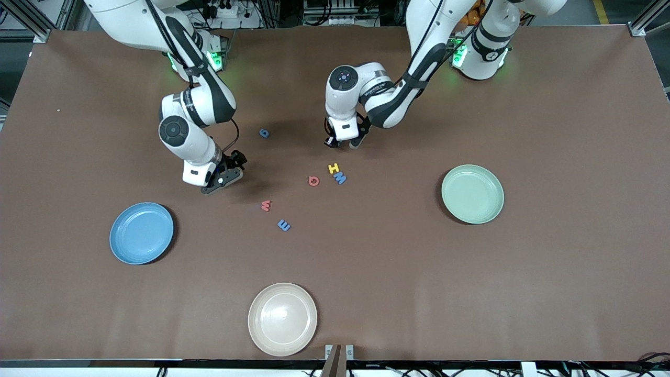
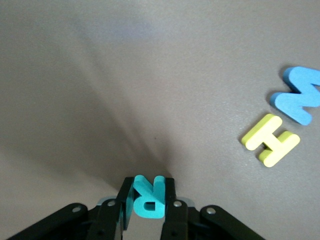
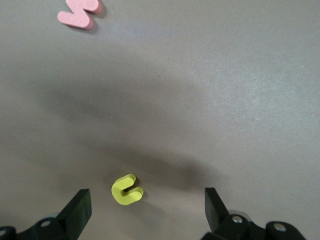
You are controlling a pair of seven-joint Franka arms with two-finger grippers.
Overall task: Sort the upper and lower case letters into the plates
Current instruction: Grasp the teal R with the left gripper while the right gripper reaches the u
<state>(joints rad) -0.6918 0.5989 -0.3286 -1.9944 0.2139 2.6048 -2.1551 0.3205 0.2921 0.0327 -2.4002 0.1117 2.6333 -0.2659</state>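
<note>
With our left gripper (image 2: 145,210) clamped on the teal R (image 2: 146,196) just above the table beside the yellow H (image 2: 270,139), we next lift it toward the green plate (image 1: 472,193), while our right gripper (image 3: 145,212) hangs wide apart over the yellow c (image 3: 127,190).

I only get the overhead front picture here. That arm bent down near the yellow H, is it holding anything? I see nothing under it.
Observer: Yes. The left end effector is shut on a small teal foam letter R.
Operator: And the other arm?
Observer: The right end effector is open over a tiny yellow foam letter c lying on the table.
Operator: Anything else close to that one?
Observer: A salmon pink foam letter w lies flat a little way off.
</note>
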